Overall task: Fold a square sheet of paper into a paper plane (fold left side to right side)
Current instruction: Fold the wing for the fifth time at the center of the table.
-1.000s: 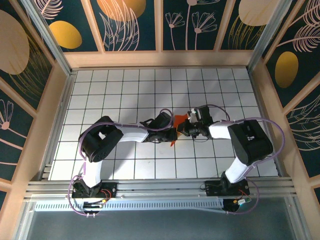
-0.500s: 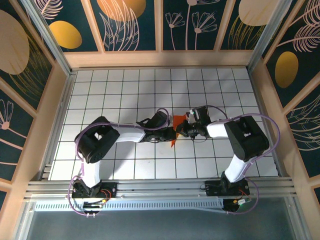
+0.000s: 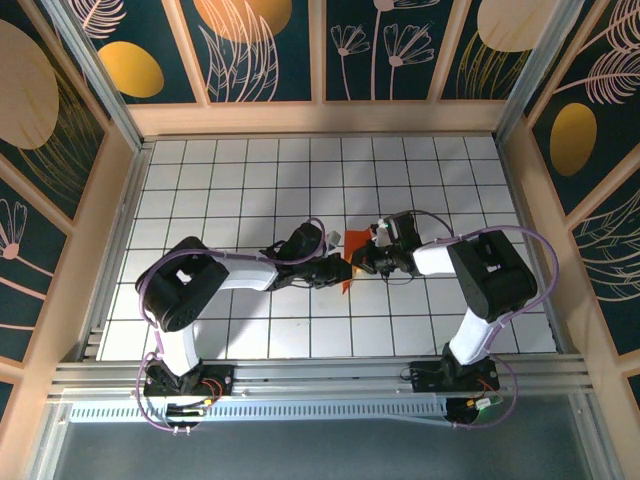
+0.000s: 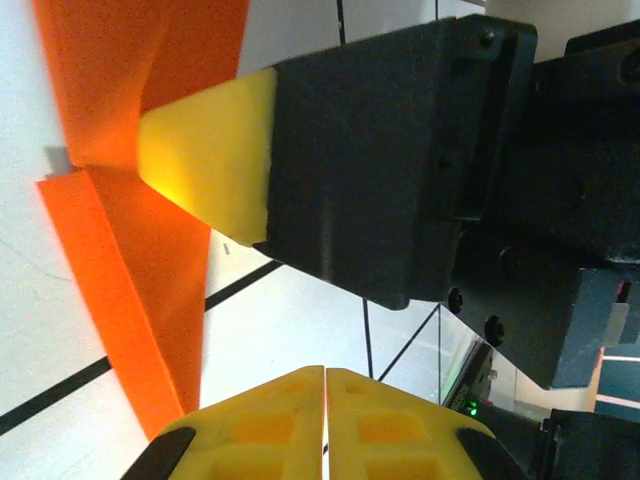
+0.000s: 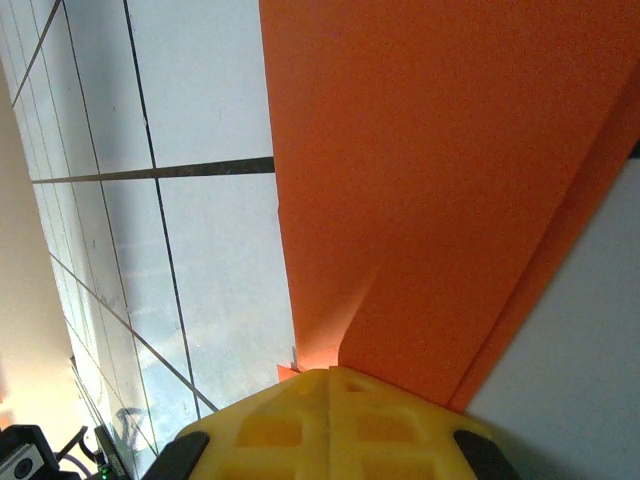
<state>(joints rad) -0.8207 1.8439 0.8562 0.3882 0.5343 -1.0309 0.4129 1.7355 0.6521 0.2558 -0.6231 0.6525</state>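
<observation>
My left gripper [image 4: 325, 400] is pressed together at its tips with nothing between them. The bright orange folded sheet of paper [image 4: 140, 290] lies just at its 10 o'clock on the white grid-tiled table [image 3: 250, 180]. My right gripper [image 5: 330, 400] is likewise pressed together, its tips touching the paper's crease; whether a layer is caught I cannot tell. From above, the two meet mid-table, the right at the left's 3 o'clock, and orange corners poke out at 12 and 6 o'clock.
</observation>
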